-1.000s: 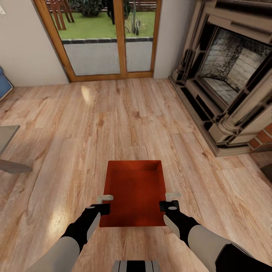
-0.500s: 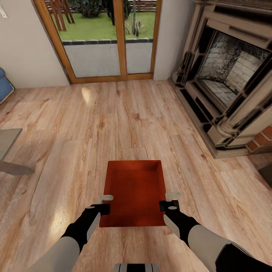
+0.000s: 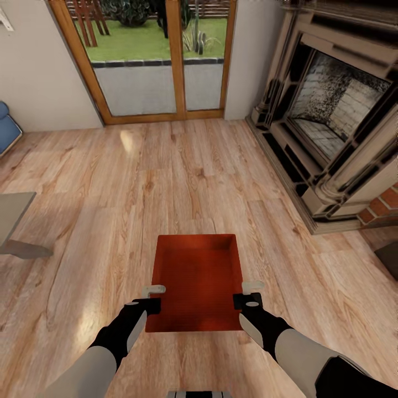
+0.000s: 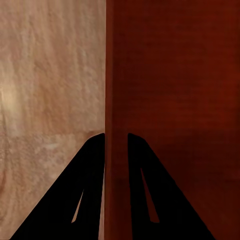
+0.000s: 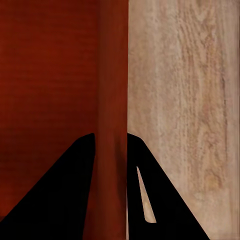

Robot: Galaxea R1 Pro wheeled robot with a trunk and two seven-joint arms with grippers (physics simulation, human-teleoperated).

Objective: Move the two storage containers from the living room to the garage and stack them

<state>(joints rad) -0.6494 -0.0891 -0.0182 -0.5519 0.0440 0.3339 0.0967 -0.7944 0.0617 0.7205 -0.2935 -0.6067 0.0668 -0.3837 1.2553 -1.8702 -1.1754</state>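
Drifting slightly against the room, the view is shifting while the left hand and right hand keep pinching the side walls of the red bin, carrying it above the wood floor, where uneven grips might tilt it loose.

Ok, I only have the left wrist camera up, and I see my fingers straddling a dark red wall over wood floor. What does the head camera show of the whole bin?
Observer: The storage container is held level in front of the robot, open side up and empty.
Operator: Is the other arm on it too?
Observer: Yes. The right gripper clamps the opposite long wall, and the left gripper clamps its own.
Operator: What's ahead of me?
Observer: A glass patio door straight ahead, and a stone fireplace to the right.
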